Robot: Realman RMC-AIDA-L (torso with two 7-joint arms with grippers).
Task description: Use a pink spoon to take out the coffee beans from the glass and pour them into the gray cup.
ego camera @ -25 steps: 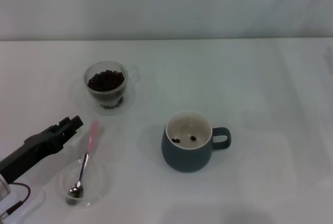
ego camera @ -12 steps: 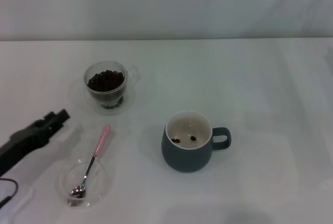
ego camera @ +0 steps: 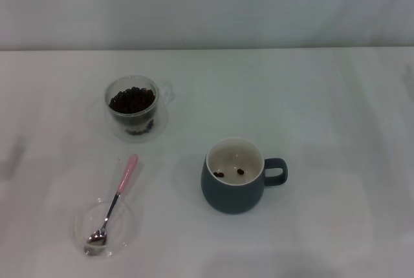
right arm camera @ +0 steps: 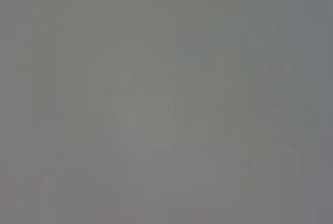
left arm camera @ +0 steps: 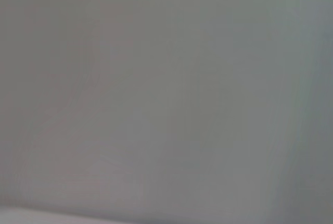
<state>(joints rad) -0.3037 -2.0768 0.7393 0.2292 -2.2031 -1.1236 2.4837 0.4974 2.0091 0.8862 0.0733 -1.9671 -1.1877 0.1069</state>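
Observation:
The pink spoon [ego camera: 116,198] lies with its silver bowl in a shallow clear glass dish [ego camera: 127,229] at the front left, its pink handle resting over the dish's far rim. The glass [ego camera: 132,108], well filled with coffee beans [ego camera: 132,99], stands behind it at the back left. The gray cup [ego camera: 234,176] stands near the middle with its handle to the right; three beans [ego camera: 229,173] lie on its cream inside. Neither gripper shows in any view. Both wrist views show only a plain grey surface.
The white table [ego camera: 336,129] stretches to a pale wall at the back. Nothing else stands on it.
My left arm has drawn back to the left and left the head view. The spoon, which it let go of, has settled in the dish with its handle swung slightly right.

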